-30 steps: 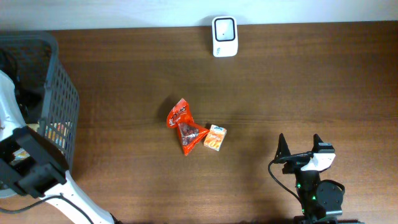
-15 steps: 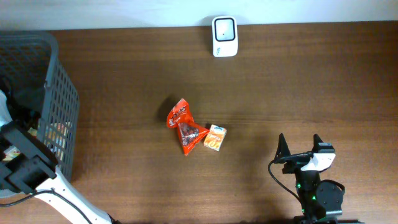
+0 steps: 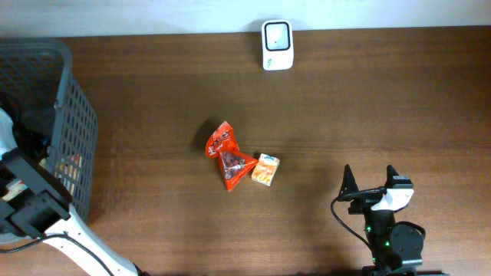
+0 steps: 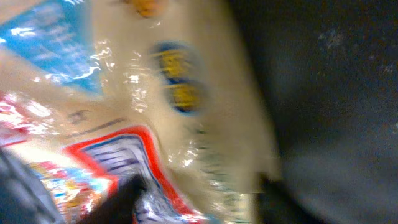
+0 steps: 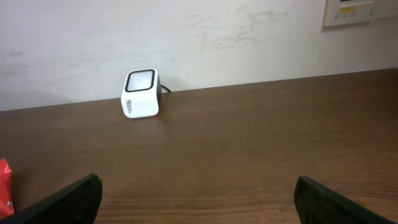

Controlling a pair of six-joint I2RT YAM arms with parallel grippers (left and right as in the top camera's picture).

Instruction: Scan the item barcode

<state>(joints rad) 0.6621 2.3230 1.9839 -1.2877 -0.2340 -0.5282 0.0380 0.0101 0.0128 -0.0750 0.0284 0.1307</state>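
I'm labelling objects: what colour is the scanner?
The scanner is white with a black-framed face; best in right wrist view.

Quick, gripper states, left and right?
Left gripper: cannot tell; it is inside the basket, close against a plastic packet, and the view is blurred.
Right gripper: open, holding nothing.

Dark wood table (image 3: 368,107), white wall (image 5: 249,37) along its far edge. Grey mesh basket (image 3: 77,138) at the left edge. Mid-table: red snack packets (image 3: 228,157) bunched together, small orange box (image 3: 265,169) just beside them on the right. Beige wall panel (image 5: 357,11) far right on the wall, cropped by the frame.
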